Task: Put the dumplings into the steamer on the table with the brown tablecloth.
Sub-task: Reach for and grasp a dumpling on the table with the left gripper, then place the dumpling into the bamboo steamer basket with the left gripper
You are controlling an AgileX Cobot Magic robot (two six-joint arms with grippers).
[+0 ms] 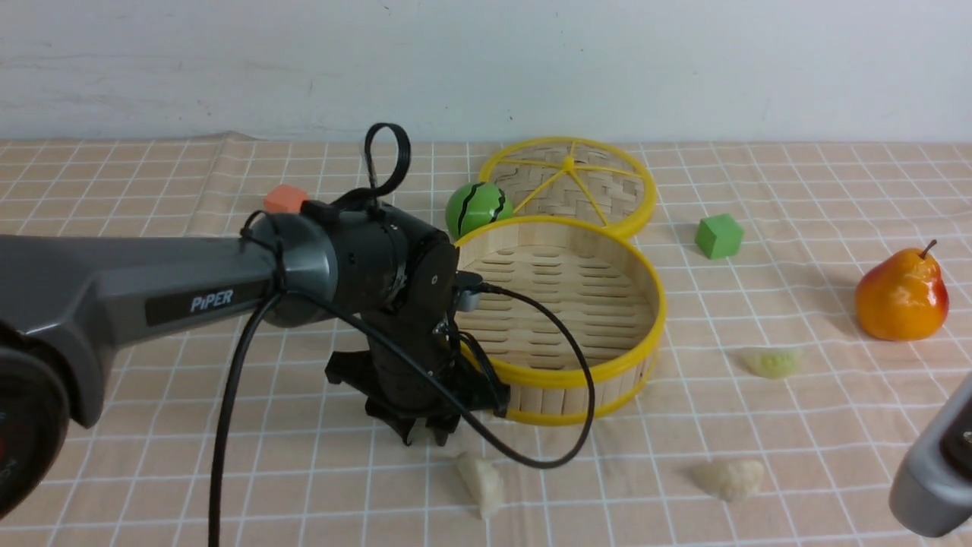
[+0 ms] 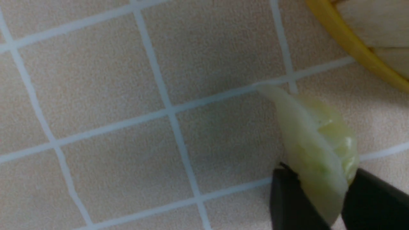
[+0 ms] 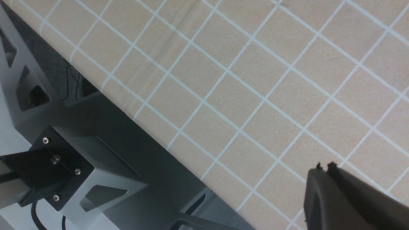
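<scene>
Shows green dumpling (image 2: 316, 150) pinched across its thin sides between the left fingers (image 2: 287, 201), low by the bench (image 1: 152, 471), just beside the empty steamer (image 1: 577, 372), likely for a short lift over its wall. Shows right fingers (image 3: 338, 191) pressed together, empty, off to the side.

White painted wall (image 1: 683, 61), faintly scuffed, rises directly behind the far edge of the tabletop (image 1: 797, 190). Lighting is soft and even, casting only pale shadows. Right wrist view: a grey metal frame (image 3: 96, 153) borders the tabletop's edge.
</scene>
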